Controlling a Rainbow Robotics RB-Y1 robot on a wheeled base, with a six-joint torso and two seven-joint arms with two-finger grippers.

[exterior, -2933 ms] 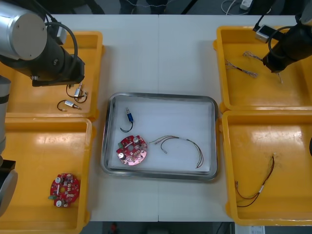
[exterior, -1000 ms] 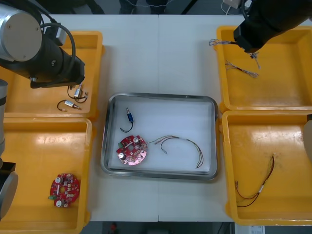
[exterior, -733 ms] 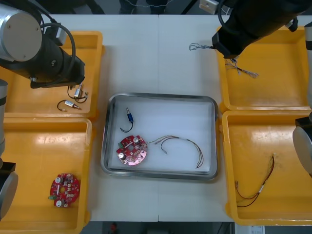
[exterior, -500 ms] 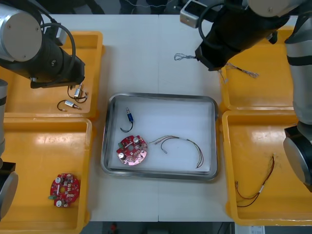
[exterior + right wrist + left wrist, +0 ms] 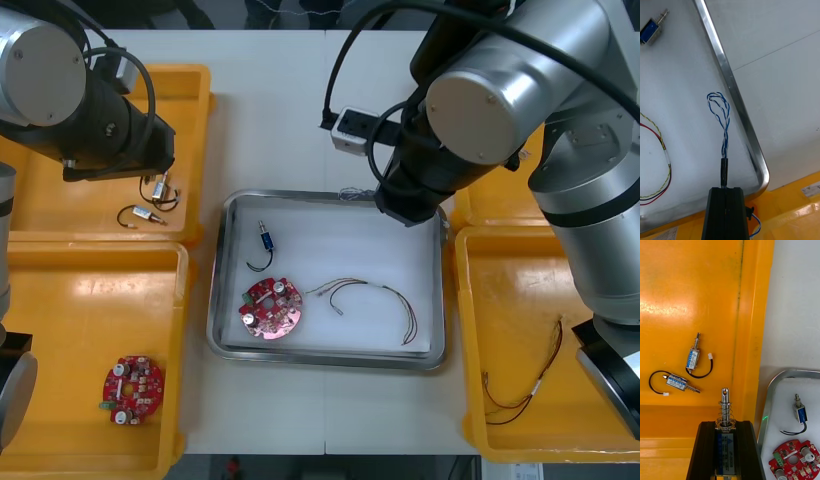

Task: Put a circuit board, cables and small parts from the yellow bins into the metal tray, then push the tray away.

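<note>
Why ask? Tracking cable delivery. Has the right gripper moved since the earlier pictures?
Yes. The right gripper, shut on the blue and white cable, moved left from the far right yellow bin to over the metal tray.
</note>
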